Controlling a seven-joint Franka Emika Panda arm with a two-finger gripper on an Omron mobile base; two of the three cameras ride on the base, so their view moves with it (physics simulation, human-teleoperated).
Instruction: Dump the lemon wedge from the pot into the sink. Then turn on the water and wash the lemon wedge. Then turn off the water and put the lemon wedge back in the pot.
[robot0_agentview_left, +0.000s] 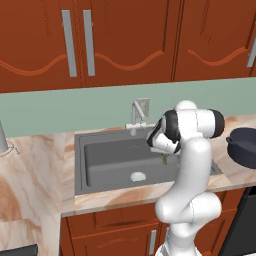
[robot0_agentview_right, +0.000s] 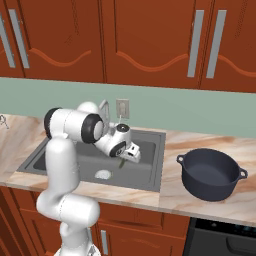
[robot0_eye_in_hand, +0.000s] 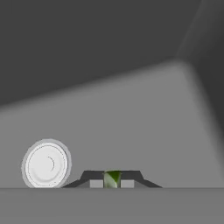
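**Lemon wedge pinched over the sink, pot waiting on the desk**

Left base view: the white arm rises at lower right and bends over the sink (robot0_agentview_left: 100, 155), a dark grey recessed basin with a round silver-white drain (robot0_agentview_left: 138, 176) on its floor and a small silver faucet (robot0_agentview_left: 136, 116) behind. The gripper (robot0_agentview_left: 165, 157) hangs above the right part of the basin, and a small green sliver, the lemon wedge (robot0_agentview_left: 165, 159), shows at its tip. The pot (robot0_agentview_left: 243, 146), dark and round, stands on the marble desk (robot0_agentview_left: 35, 170) to the right of the sink, well apart from the hand.

Right base view: the gripper (robot0_agentview_right: 125, 159) points down into the sink (robot0_agentview_right: 150, 150), the wedge (robot0_agentview_right: 122, 163) a green fleck beneath it, clear of the basin floor. The drain (robot0_agentview_right: 103, 174) lies below and to the left. The pot (robot0_agentview_right: 210, 174) sits upright on the desk (robot0_agentview_right: 200, 145), and its visible inside looks bare.

Hand view: the two fingers (robot0_eye_in_hand: 129, 183) are closed nearly together on the wedge (robot0_eye_in_hand: 112, 178), which fills the narrow gap between them. The drain (robot0_eye_in_hand: 46, 163) lies on the basin floor just left of them.

The wedge is likely light, soft and, if wet, slippery. A gentle pinch across its flat cut faces should hold it best; a hard squeeze could crush it or squirt it out.
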